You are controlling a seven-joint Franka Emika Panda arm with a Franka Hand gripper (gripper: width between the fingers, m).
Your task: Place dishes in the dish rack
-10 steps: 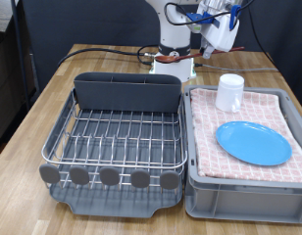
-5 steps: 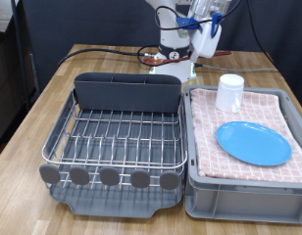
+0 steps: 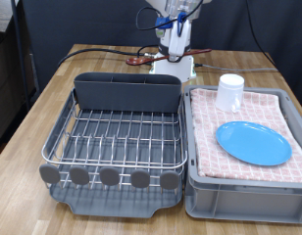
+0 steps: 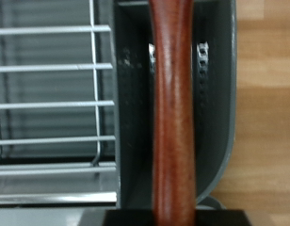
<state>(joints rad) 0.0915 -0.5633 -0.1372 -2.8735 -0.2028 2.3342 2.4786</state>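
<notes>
**Spoon in the air behind the rack**

The gripper (image 3: pixel 176 43) was up high, above the table (image 3: pixel 33 127) and just behind the dish rack (image 3: pixel 117 137). It had the wooden spoon (image 3: pixel 151 59) clenched between its fingers. In the exterior view the spoon stuck out sideways from the gripper, and it hung in the air over the back edge of the rack, touching nothing else.

In the wrist view the spoon (image 4: pixel 173 113) ran straight down the middle of the picture as a long red-brown handle. Below it was the dark grey utensil caddy (image 4: pixel 136 104) of the rack, and beside the caddy were the silver wires (image 4: pixel 51 104) of the rack's grid.

The rack had nothing in it. Its caddy (image 3: pixel 126 91) stood along its back side.

Just beside the rack, on the exterior view's right, sat the grey crate (image 3: pixel 244 186) with the pink checked cloth (image 3: pixel 210 132). The blue plate (image 3: pixel 253 143) lay flat on the cloth. The white mug (image 3: pixel 229 92) stood on the cloth too, behind the plate and apart from it.
</notes>
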